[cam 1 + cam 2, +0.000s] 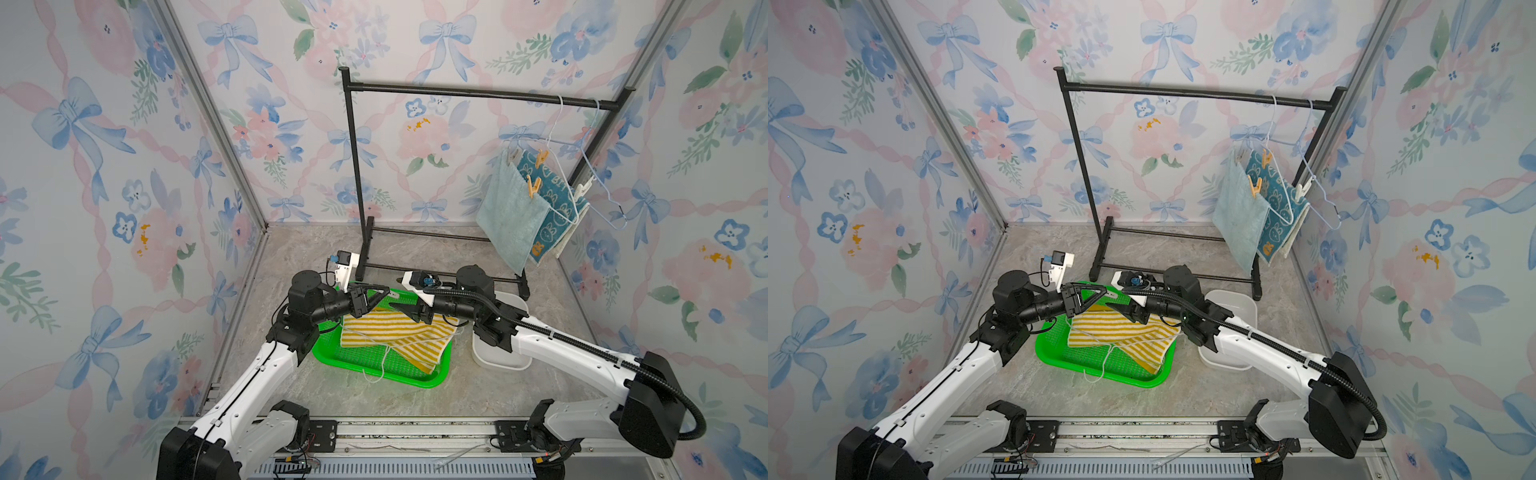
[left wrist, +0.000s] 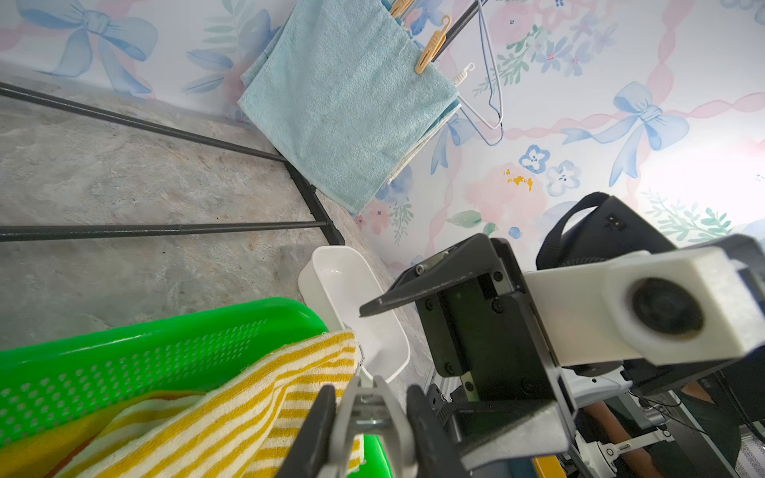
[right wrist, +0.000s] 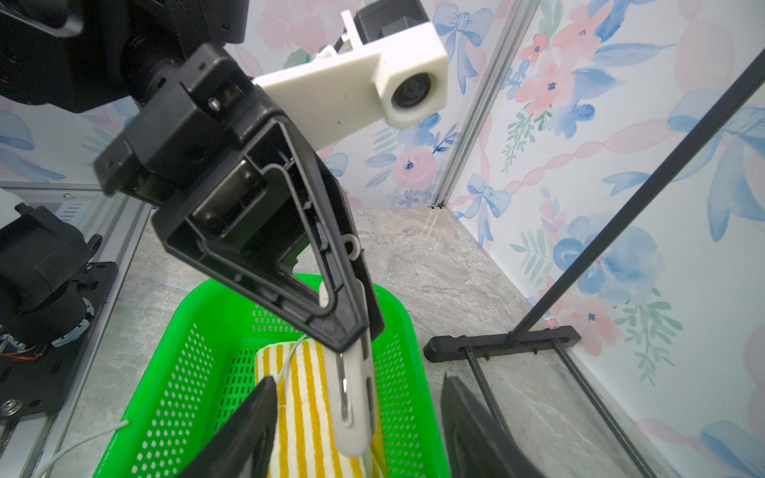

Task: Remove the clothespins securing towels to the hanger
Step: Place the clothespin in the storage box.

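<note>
The left claw (image 3: 355, 333) grips a pale clothespin (image 3: 356, 407). The right claw (image 3: 358, 378), jaws apart, flanks its free end; it should close squarely there before the left lets go.

Pale grey clothespin (image 3: 352, 430) over yellow-striped towel (image 3: 302, 414)

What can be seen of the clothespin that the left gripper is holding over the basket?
The clothespin is a pale grey, slightly translucent plastic clip with a metal spring, long and slim with slotted sides. The left gripper pinches it at one end, so its rounded other end points sideways over the yellow-striped towel in the green basket. The open right gripper straddles it without touching. It is not clipped onto the towel.
</note>
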